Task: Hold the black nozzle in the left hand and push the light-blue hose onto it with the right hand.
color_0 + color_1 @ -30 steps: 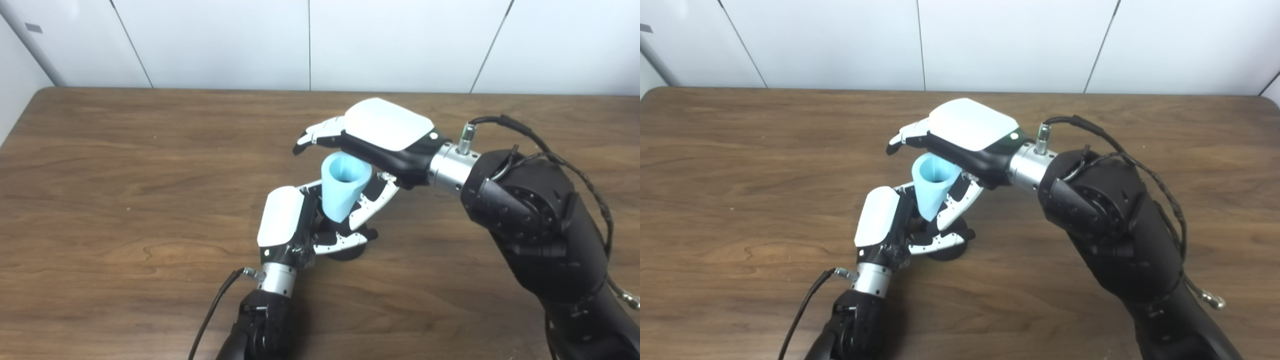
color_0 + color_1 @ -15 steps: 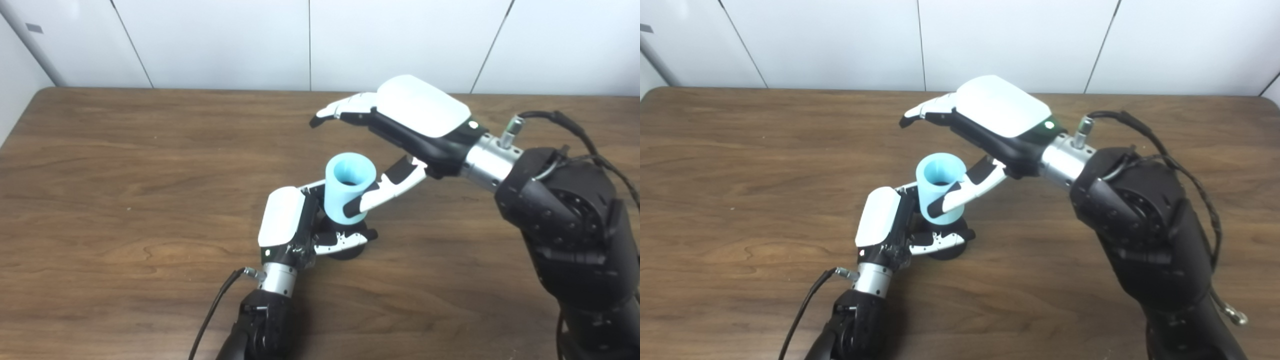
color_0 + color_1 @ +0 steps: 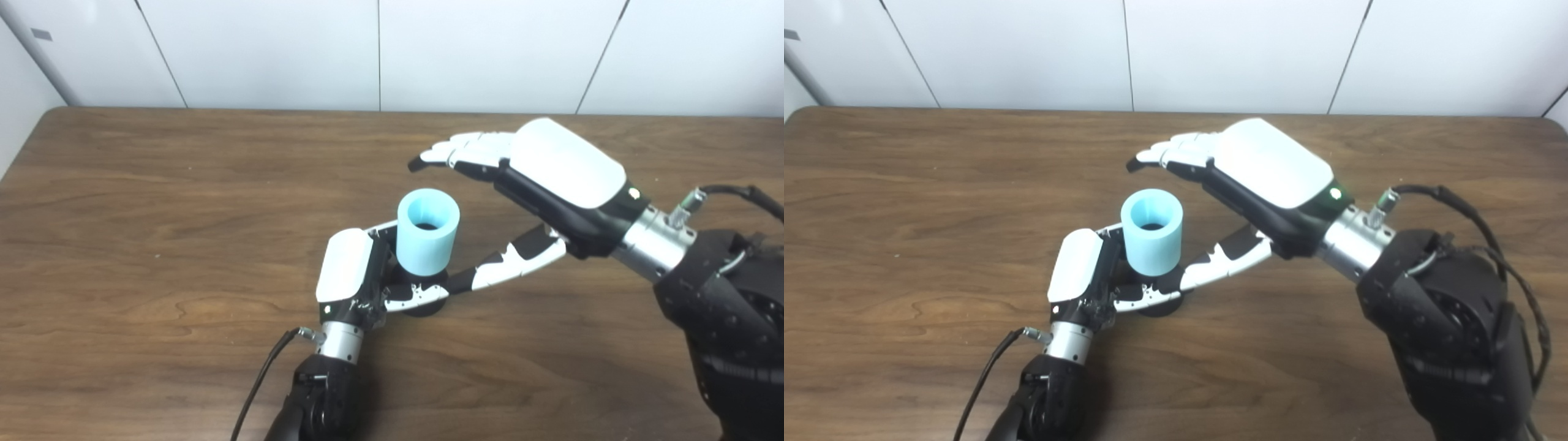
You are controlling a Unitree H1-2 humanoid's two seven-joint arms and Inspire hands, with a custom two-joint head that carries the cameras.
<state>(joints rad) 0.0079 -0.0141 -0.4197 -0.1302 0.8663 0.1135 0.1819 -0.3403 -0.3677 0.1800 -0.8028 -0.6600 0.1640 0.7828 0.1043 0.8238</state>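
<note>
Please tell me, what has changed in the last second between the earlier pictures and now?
The right hand let go of the light-blue hose, opened, and drew back to the right. The hose went from tilted to upright on the black nozzle. The left hand kept its grip on the nozzle, in the same place on the table.

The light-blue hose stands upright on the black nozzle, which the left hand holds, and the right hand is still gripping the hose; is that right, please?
Not quite: the right hand is open and clear of the light-blue hose, off to its right, as the left eye view shows. The hose does stand upright on the black nozzle, which the left hand holds.
</note>
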